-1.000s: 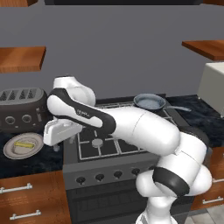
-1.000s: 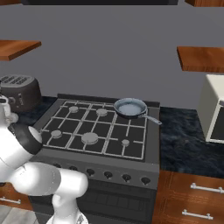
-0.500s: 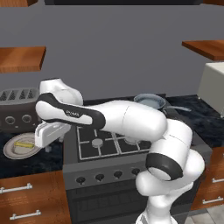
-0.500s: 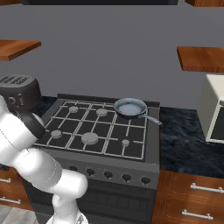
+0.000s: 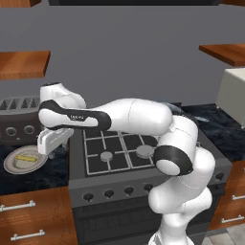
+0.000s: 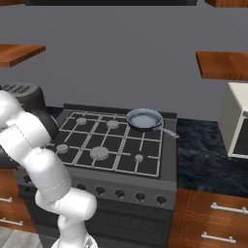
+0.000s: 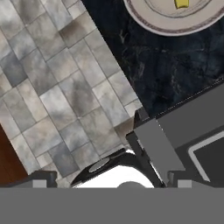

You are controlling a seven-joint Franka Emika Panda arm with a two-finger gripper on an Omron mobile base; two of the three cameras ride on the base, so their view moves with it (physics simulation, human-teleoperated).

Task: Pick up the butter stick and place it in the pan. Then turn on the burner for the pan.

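Note:
The butter stick (image 5: 25,158) is a pale yellow bar lying on a cream round plate (image 5: 9,167) on the dark counter left of the stove. My gripper (image 5: 47,148) hangs just above the plate's right edge, open and holding nothing. In the hand view the plate (image 7: 144,19) sits at the top with one end of the butter stick (image 7: 181,3) showing, well beyond my widely spread fingertips (image 7: 43,178). The pan (image 6: 144,118), blue-grey inside with a thin handle, stands on the stove's back right burner, far from the gripper.
A dark toaster (image 5: 19,119) stands behind the plate. The gas stove (image 6: 111,145) has a row of knobs (image 6: 118,193) along its front. A white appliance (image 6: 237,121) stands on the right counter. Wooden shelves hang on the wall at both sides.
The arm has swung left from over the stove's left edge toward the plate, and the hand now hangs by the plate's right rim. The pan and butter have not moved.

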